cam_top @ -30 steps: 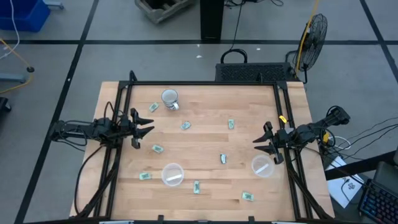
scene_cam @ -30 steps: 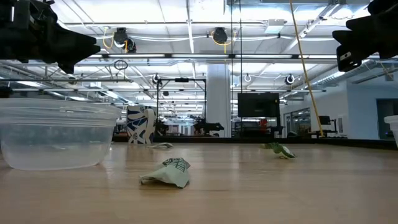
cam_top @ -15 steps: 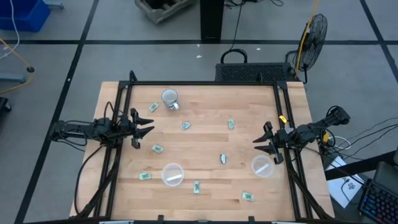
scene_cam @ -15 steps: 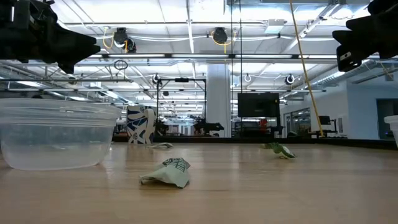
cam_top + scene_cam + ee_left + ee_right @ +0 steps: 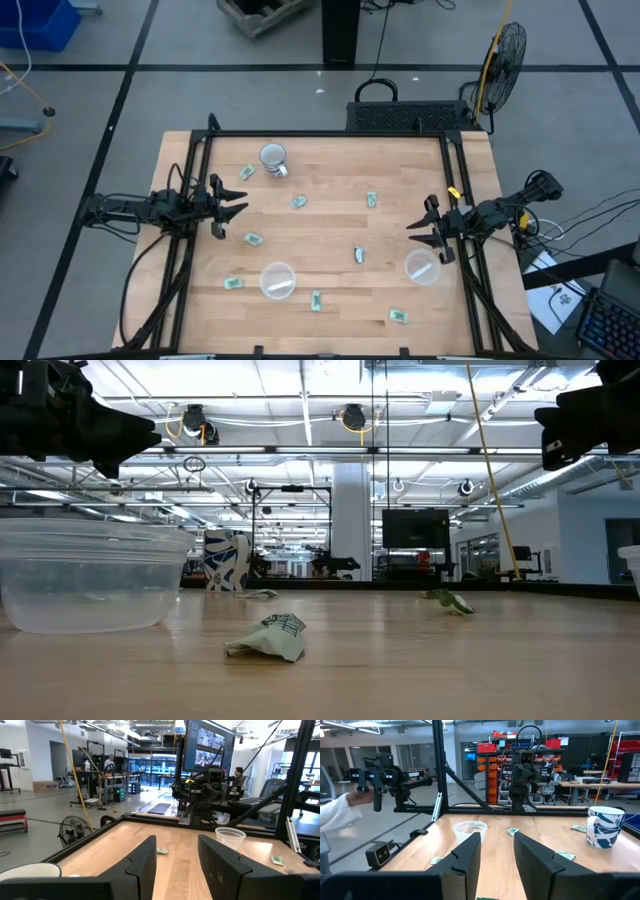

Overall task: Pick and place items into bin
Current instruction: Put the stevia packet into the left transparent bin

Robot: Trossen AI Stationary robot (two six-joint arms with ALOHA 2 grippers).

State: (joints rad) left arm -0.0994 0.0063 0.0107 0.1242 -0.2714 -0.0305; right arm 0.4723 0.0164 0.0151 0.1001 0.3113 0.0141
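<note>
Several tiny pale-green wrapped pieces lie flat and scattered on the wooden table, among them one (image 5: 252, 239) ahead of my left gripper and one (image 5: 359, 255) ahead of my right gripper. The low view shows a crumpled one up close (image 5: 268, 640). My left gripper (image 5: 240, 204) hovers open over the table's left part, pointing right; its fingers stand apart in the left wrist view (image 5: 175, 865). My right gripper (image 5: 414, 233) hovers open over the right part, pointing left (image 5: 497, 855). Neither gripper holds anything.
Two clear round cups stand on the table, one near the front middle (image 5: 278, 281) and one beside my right gripper (image 5: 422, 267). A white-and-blue mug (image 5: 273, 158) stands near the far edge. Black frame rails (image 5: 190, 250) run along both sides. A person's pale sleeve (image 5: 335, 812) shows beyond the table.
</note>
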